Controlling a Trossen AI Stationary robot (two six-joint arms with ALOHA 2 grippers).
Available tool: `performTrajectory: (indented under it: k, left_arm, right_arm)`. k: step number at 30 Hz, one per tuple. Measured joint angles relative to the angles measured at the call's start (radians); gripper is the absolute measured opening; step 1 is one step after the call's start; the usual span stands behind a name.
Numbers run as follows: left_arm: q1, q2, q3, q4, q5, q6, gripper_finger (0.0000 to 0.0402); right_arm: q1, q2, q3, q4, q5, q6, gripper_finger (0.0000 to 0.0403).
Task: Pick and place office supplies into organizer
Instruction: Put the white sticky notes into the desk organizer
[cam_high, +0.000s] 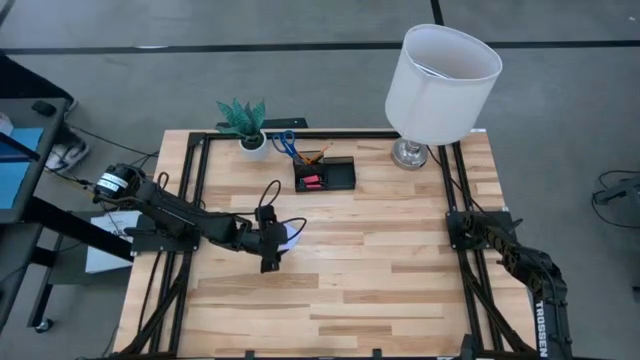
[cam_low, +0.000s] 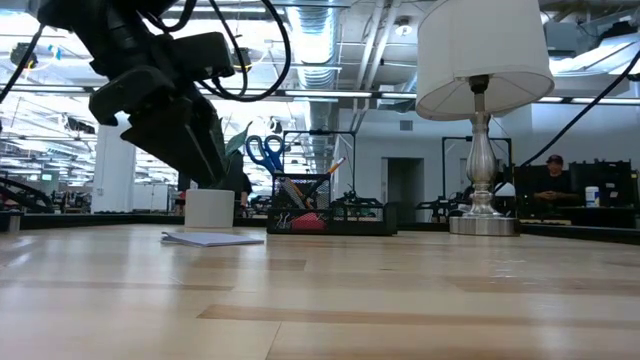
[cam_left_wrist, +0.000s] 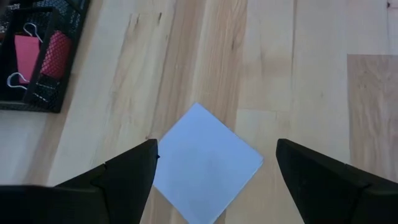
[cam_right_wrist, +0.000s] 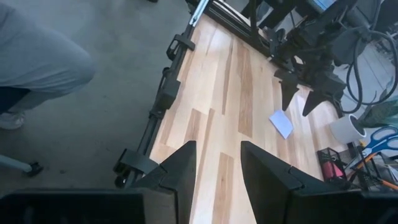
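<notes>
Left pincer (cam_left_wrist: 214, 171) hangs released over the pale lavender square paper note pad (cam_left_wrist: 205, 163), fingers spread to either side of it and not touching. The low view shows it clear above the pad, so this reads as lining up for a pick. The pad lies flat on the light wooden plank desk (cam_high: 400, 270), corner-on to the fingers, which probably makes a thin flat grab awkward. It sits well apart from the small black rectangular mesh organizer (cam_high: 325, 175) at the back of the desk.

Right pincer (cam_right_wrist: 217, 165) waits at the right edge of the desk, fingers apart with nothing between them, parked out of the way.

Already in the organizer: blue-handled metal scissors (cam_high: 284, 141) standing in the taller cup section, plus orange pens beside them, probably upright because the cup suits long items. Pink-red pieces (cam_left_wrist: 38, 51) lie in the low tray with small wire-handled clips.

Counts:
- note pads: one, on the desk
- scissors: one
- pink-red pieces: two
- clips: at least two visible
- pens: exact number cannot be told
- organizers: one
- arms: two

Also one white-shaded metal-base lamp (cam_high: 440, 70) and one white pot with green plant (cam_high: 247, 128) at the back, neither in the pincer's way.
</notes>
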Motion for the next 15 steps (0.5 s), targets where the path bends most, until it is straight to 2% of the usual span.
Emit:
performTrajectory:
  k: [4, 9, 15]
  left_arm:
    - [0.0, 0.0, 0.0, -0.002, 0.013, 0.031, 0.032]
    - [-0.001, 0.0, 0.0, 0.059, 0.149, 0.079, 0.032]
    - [0.0, 0.0, 0.0, 0.113, 0.151, 0.147, 0.032]
  right_arm:
    - [0.0, 0.0, 0.0, 0.0, 0.001, 0.0, 0.0118]
    - [-0.006, 0.0, 0.0, 0.0, 0.002, 0.0, 0.0118]
    - [-0.006, 0.0, 0.0, 0.001, 0.002, 0.0, 0.0118]
